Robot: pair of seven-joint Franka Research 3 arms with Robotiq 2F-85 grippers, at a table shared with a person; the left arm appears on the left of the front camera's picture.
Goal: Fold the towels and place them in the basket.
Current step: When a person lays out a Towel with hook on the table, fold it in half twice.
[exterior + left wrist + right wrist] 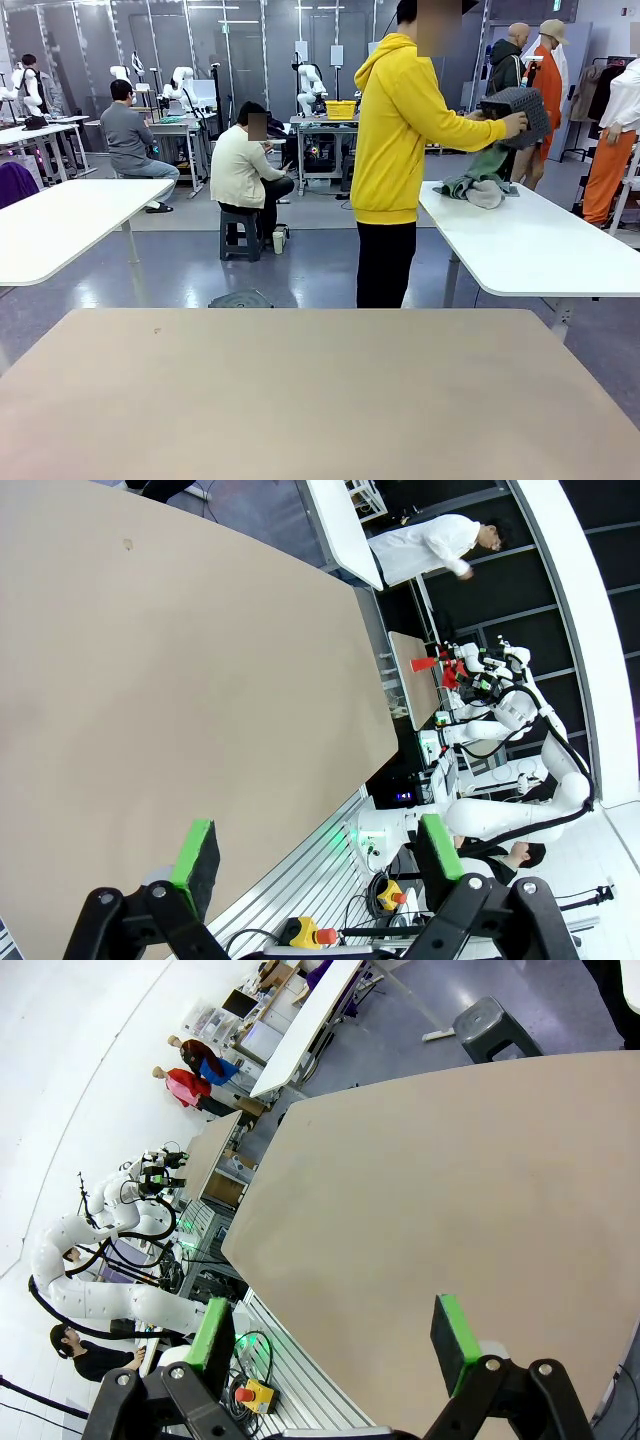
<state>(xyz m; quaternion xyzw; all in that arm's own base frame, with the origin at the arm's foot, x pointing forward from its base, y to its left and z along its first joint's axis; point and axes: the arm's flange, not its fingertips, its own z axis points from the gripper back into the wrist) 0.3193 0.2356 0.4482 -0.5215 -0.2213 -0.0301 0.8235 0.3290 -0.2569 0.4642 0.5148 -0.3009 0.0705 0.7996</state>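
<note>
The left hand (pixel 318 850) and right hand (pixel 333 1332) each hang above the beige worktop (pixel 300 400), fingers spread wide, holding nothing. At the far right, a person (pixel 400 130) in a yellow hoodie holds the basket (pixel 518 108) tilted above the towels (pixel 478 185), green and cream, heaped on a white table (pixel 540 250).

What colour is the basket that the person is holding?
Dark grey, with lattice-mesh sides; the basket shows best in the front view.
</note>
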